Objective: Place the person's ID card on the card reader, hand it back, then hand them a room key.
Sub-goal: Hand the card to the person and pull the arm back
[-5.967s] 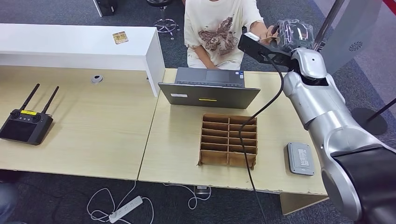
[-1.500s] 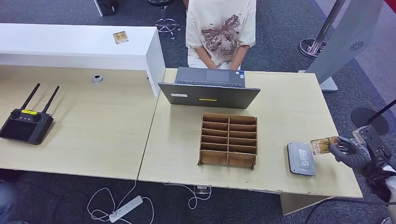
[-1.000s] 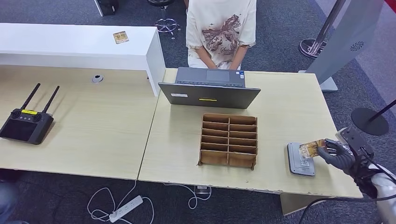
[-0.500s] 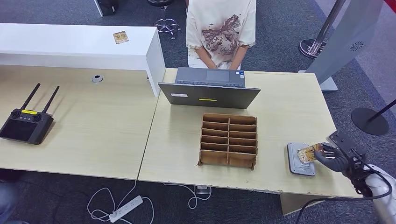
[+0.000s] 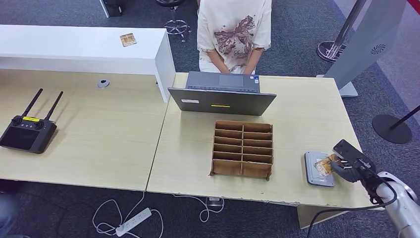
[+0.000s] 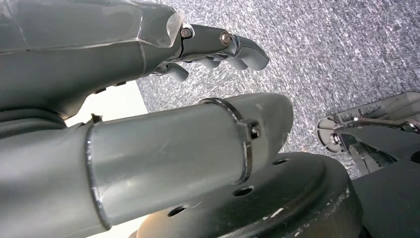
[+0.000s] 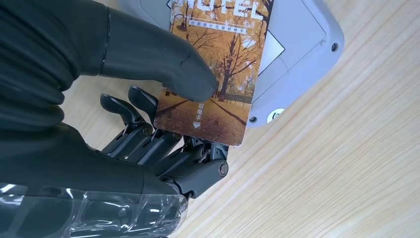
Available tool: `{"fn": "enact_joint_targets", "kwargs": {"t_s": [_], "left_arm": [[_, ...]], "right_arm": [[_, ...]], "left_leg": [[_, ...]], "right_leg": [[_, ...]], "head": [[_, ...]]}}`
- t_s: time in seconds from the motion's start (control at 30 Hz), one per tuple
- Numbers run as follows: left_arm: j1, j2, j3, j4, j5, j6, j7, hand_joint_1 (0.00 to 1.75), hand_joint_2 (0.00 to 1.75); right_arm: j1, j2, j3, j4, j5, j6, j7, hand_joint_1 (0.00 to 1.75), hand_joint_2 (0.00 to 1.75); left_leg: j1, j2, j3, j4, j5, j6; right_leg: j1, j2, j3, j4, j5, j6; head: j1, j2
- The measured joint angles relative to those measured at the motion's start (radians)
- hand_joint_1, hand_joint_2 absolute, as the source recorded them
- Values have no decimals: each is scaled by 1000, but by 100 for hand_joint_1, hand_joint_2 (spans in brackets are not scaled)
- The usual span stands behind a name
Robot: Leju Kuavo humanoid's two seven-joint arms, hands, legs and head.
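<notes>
The right hand (image 5: 345, 166) has moved in over the card reader (image 5: 317, 169). Its thumb and fingers pinch the card (image 7: 215, 74), which lies partly over the reader. The left hand (image 6: 148, 114) hangs down, holding nothing, fingers a bit curled.

ID card (image 7: 218, 64) is printed w/ golden autumn trees. Card reader (image 5: 318, 168) is seen as light grey; desk (image 5: 307, 114) is pale wood-grain, divider box (image 5: 242, 148) brown.

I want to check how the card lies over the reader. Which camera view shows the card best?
The right wrist view: the card shows large in it, held by the right hand and partly overlapping the grey card reader. In the head view the card is small, above the reader. The left wrist view faces carpet, with the left hand holding nothing.
</notes>
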Motion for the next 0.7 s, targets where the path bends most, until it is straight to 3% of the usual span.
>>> {"fn": "enact_joint_targets", "kwargs": {"t_s": [0.4,0.7], "left_arm": [[0,0,0,0,-7,0,0,0,0],[1,4,0,0,-8,0,0,0,0]], "right_arm": [[32,1,-17,-36,-23,-8,-9,175,175],[69,-8,-133,-109,-173,129,-102,175,175]], "left_leg": [[0,0,1,0,0,0],[0,0,0,0,0,0]], "right_leg": [[0,0,0,0,0,0],[0,0,0,0,0,0]], "head": [[0,0],[0,0]]}}
